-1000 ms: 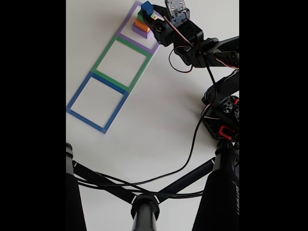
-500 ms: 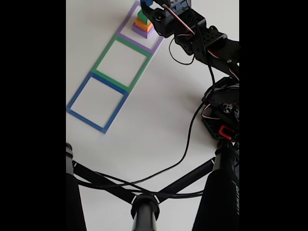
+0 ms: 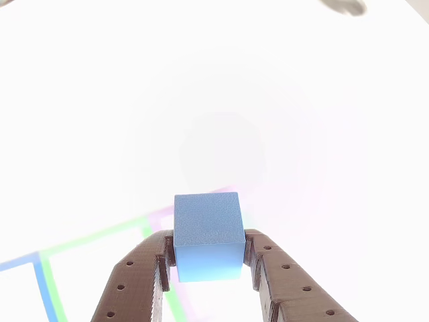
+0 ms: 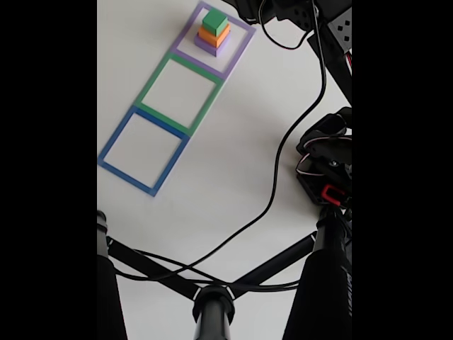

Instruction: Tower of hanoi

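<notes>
Blue cube [image 3: 207, 236], low centre of the other view, sits pinched between the gripper [image 3: 208, 263] fingers; shallow side contact risks slippage, dropping it onto the stack [image 4: 212, 33] at upper frame.

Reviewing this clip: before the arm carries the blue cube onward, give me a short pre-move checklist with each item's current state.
1. Blue cube held between both fingers of the hand: ok.
2. Cube sits level in the grip, not skewed: ok.
3. Remaining stack of green, orange and purple blocks upright inside the purple tape square: ok.
4. Green tape square and blue tape square free to receive a block: ok.
5. Cube's height clear of the stack: cannot tell.
</notes>
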`<state>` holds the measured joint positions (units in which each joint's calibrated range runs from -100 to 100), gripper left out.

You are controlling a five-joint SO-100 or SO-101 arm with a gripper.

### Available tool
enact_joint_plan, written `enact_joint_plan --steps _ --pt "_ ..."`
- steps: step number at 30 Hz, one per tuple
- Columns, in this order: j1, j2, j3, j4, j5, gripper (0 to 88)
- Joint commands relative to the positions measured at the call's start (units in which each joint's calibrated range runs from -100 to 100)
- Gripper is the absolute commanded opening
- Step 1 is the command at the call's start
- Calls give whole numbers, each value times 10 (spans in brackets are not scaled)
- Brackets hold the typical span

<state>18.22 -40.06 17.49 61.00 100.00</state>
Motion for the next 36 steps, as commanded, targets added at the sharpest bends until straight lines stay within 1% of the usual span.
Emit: enact_joint_plan --steps 1,6,9,15,19,22,24,27,31,36 --pt "-23 -26 -156 146 0 51" --pt "-50 -27 -261 265 0 50" --pt "-70 -28 -295 311 0 50" --pt "-116 -43 -294 345 0 50" --pt "-132 -58 -234 337 0 50" --pt "-138 -96 -118 273 0 50" --pt "-139 -125 -19 204 0 50" --pt "-140 -159 135 75 0 50" --pt "-141 -169 293 -86 0 50" --pt "-143 -155 479 -333 0 52"
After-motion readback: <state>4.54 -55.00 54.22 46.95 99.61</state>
